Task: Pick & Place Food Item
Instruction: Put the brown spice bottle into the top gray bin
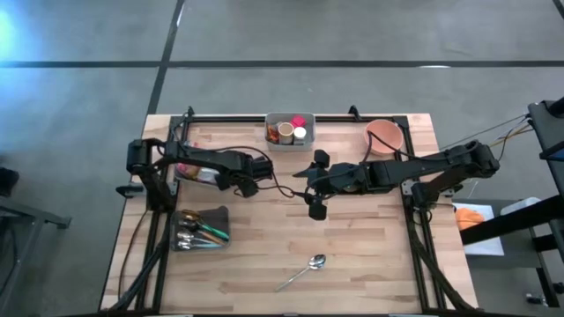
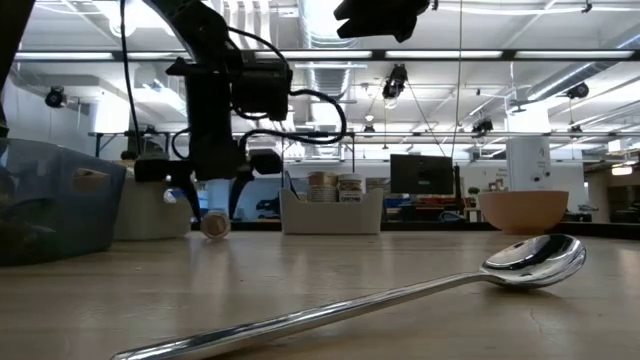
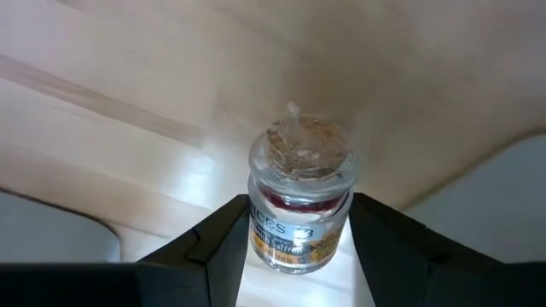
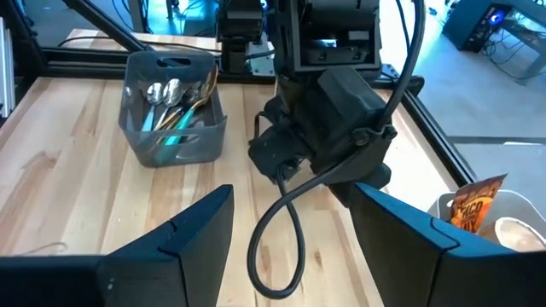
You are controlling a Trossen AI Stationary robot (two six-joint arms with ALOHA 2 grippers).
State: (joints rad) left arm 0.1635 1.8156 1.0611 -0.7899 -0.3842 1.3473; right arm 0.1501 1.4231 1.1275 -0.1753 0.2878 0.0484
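Observation:
A small glass spice jar (image 3: 299,200) with a cork lid (image 3: 300,150) and a red-and-yellow label sits between the fingers of my left gripper (image 3: 299,256), which is shut on it. In the low view the jar (image 2: 215,226) is down at the tabletop under that gripper (image 2: 216,205), its round lid facing the near edge. Seen from above, my left gripper (image 1: 248,183) is at the table's left middle. My right gripper (image 1: 314,183) hangs open and high over the middle with nothing between its fingers (image 4: 196,230). My left gripper pinches the jar's glass body (image 3: 256,230) below the lid between its two fingers, one on each side. The fingers slant steeply down from above. The jar is low at the wood; whether it rests on the table I cannot tell.
At the far edge are a grey bin of jars (image 1: 290,130) and a pink bowl (image 1: 385,136). A white tub of packets (image 1: 196,172) lies left of my left gripper. A cutlery bin (image 1: 201,229) and a loose spoon (image 1: 307,269) lie nearer.

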